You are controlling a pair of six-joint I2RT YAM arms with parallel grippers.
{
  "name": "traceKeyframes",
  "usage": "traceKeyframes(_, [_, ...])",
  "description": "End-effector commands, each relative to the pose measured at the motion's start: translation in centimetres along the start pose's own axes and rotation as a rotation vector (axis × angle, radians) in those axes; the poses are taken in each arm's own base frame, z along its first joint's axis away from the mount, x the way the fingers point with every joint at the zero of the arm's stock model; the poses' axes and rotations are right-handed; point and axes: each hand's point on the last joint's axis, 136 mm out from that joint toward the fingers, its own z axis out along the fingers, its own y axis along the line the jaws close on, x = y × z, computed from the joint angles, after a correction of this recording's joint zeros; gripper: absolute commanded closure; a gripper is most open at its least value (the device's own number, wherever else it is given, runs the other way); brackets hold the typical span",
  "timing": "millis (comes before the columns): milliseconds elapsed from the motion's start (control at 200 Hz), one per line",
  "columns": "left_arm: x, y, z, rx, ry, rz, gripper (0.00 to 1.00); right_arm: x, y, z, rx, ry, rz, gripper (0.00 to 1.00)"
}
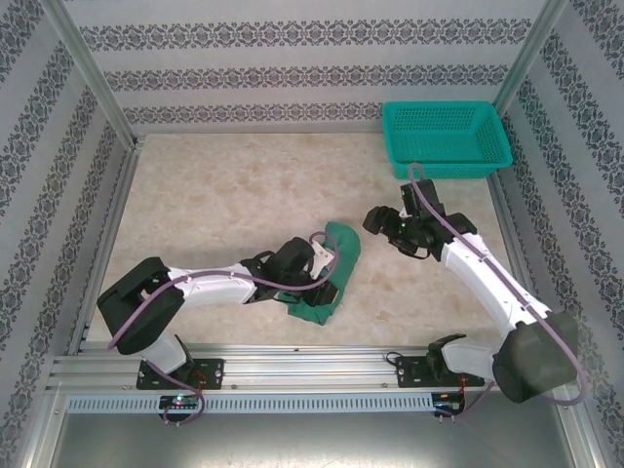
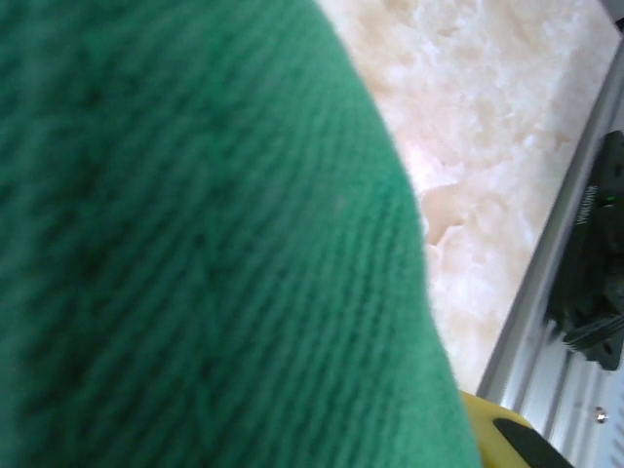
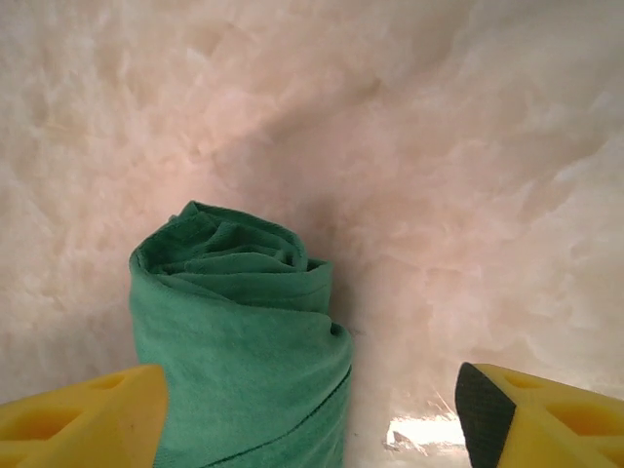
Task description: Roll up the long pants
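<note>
Marbled worktop (image 1: 214, 214) between patterned walls (image 1: 292, 58), teal basket (image 1: 444, 168) far right, rolled long pants (image 1: 343, 249) near centre at left pincer (image 1: 327, 283), right pincer (image 1: 378, 220) beside, left wrist view, green cloth pressed close, grip impossible to tell, right wrist view, roll's end between widely parted yellow fingers (image 3: 78, 419)

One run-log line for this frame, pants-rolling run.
long pants: rolled up | left gripper: on the roll, jaws unclear | right gripper: open, beside roll end | teal mesh basket: far right corner
</note>
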Motion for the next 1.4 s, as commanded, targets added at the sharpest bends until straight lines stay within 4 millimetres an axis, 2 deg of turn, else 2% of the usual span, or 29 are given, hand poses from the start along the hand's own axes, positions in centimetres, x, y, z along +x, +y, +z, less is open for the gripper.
traceKeyframes(0, [-0.1,-0.7,1.0,0.129,-0.046,-0.141,1.0,2.2,-0.2,1.5,0.006,0.102,-0.021,0.19])
traceKeyframes(20, [0.0,-0.3,1.0,0.136,-0.058,-0.164,1.0,2.5,-0.1,1.7,0.005,0.113,-0.023,0.18])
traceKeyframes(45, [0.0,0.2,0.9,0.145,-0.08,-0.194,1.0,2.8,-0.1,1.9,0.007,0.125,-0.025,0.12])
traceKeyframes(145, [0.5,2.0,0.6,0.164,-0.138,-0.296,1.0,4.4,0.5,2.6,-0.006,0.177,-0.053,0.09])
traceKeyframes(165, [0.7,2.2,0.6,0.158,-0.136,-0.302,1.0,4.8,0.6,2.7,-0.013,0.186,-0.057,0.04])
traceKeyframes(200, [1.0,2.4,0.7,0.155,-0.127,-0.308,1.0,5.5,0.8,2.9,-0.018,0.202,-0.063,0.03])
traceKeyframes(320, [1.1,2.9,0.3,0.161,-0.141,-0.346,1.0,7.7,1.5,3.8,-0.036,0.256,-0.091,0.03])
traceKeyframes(425, [0.2,3.3,-0.6,0.254,-0.21,-0.419,1.0,9.3,2.0,4.7,-0.067,0.296,-0.093,0.02])
traceKeyframes(565, [0.2,3.8,-0.7,0.298,-0.224,-0.475,1.0,10.4,2.8,6.0,-0.107,0.324,-0.092,0.02])
traceKeyframes(834, [0.1,2.9,-1.0,0.372,-0.206,-0.464,1.0,12.0,4.6,8.7,-0.141,0.373,-0.114,0.02])
traceKeyframes(974, [0.1,3.5,-1.4,0.442,-0.247,-0.526,1.0,12.7,5.8,9.8,-0.16,0.395,-0.131,0.02])
traceKeyframes(1119, [0.5,4.0,-0.9,0.475,-0.231,-0.561,1.0,14.2,7.0,11.6,-0.169,0.446,-0.147,0.02])
traceKeyframes(1319, [-0.7,3.5,-1.0,0.515,-0.227,-0.541,1.0,16.5,9.3,14.3,-0.211,0.514,-0.146,0.02])
traceKeyframes(1394, [-0.8,4.0,-1.1,0.506,-0.235,-0.55,1.0,17.6,9.8,15.4,-0.209,0.545,-0.151,0.03])
